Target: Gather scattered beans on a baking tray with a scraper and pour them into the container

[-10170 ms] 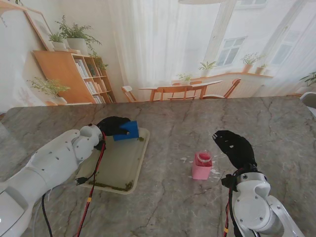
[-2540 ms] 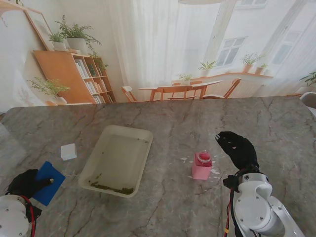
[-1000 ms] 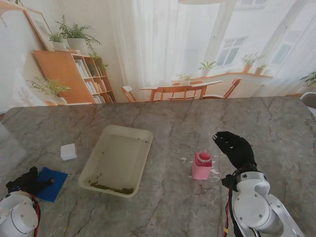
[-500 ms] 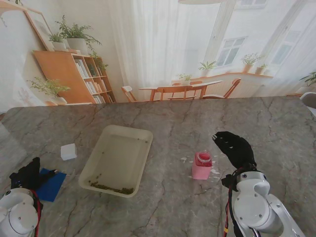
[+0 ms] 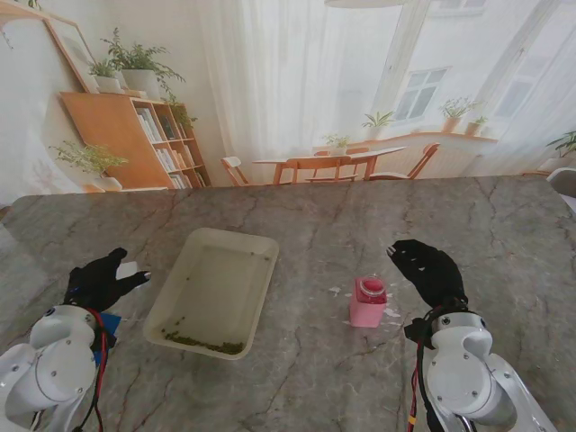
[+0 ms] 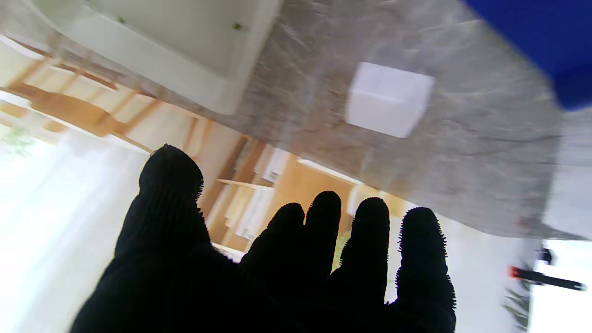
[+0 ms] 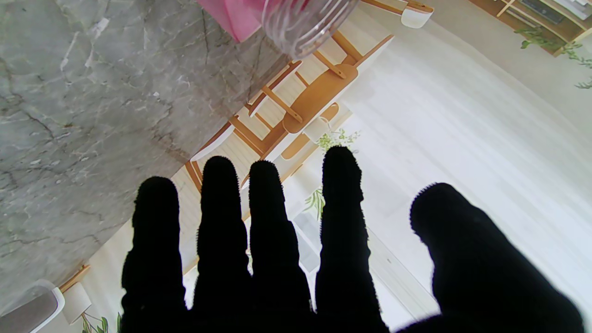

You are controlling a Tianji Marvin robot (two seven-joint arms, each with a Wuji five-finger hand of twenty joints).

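The cream baking tray lies left of the table's middle, with green beans piled along its near edge. A pink container with a clear rim stands to its right. On the table near my left arm lies the blue scraper, mostly hidden by the arm; the left wrist view shows its blue corner. My left hand hovers open beside the tray's left side, fingers spread and holding nothing. Just right of the container, my right hand is open, fingers straight.
A small white block sits by my left fingertips, also seen as the white block in the wrist view. White flecks lie around the container. Marble table runs beyond the tray.
My left hand set the blue scraper down on the table, let go, then rose and moved farther away toward the white block and tray. The right hand stayed put.
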